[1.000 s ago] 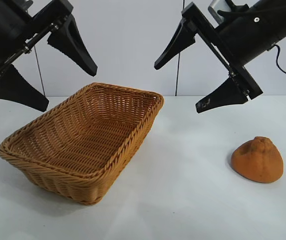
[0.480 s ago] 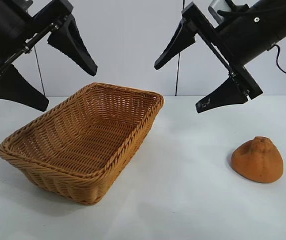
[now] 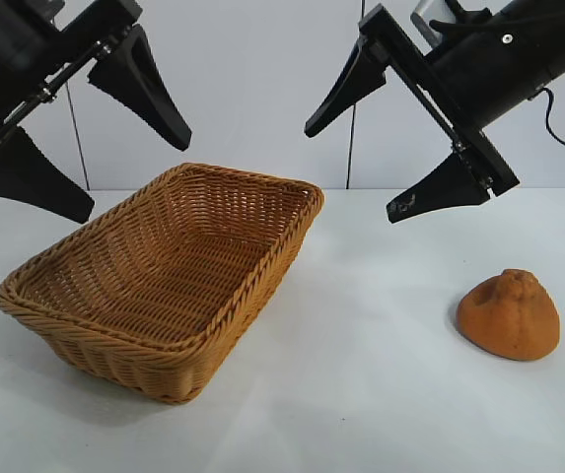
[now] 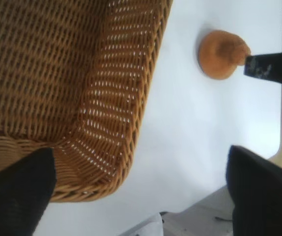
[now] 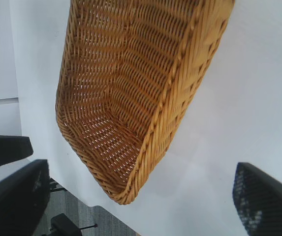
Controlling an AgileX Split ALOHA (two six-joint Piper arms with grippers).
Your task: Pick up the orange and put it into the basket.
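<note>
The orange [image 3: 509, 315], dull and dome-shaped with a knobbly top, lies on the white table at the right, well apart from the basket [image 3: 262, 264]. The tan wicker basket stands empty at the left centre. My left gripper [image 3: 132, 175] hangs open above the basket's far left side. High over the gap between basket and orange, my right gripper [image 3: 351, 174] is open too and holds nothing. The left wrist view shows the basket's rim [image 4: 140, 113], the orange [image 4: 219, 54] beyond it and my open left gripper [image 4: 141, 196]. The right wrist view shows the basket [image 5: 172, 98] below my open right gripper [image 5: 141, 196].
The white table [image 3: 361, 394] stretches bare between basket and orange and in front of both. A pale wall with vertical seams stands behind. A finger of the right gripper [image 4: 273, 69] shows beside the orange in the left wrist view.
My left gripper has shifted very slightly sideways. The right gripper, the orange and the basket have not moved.
</note>
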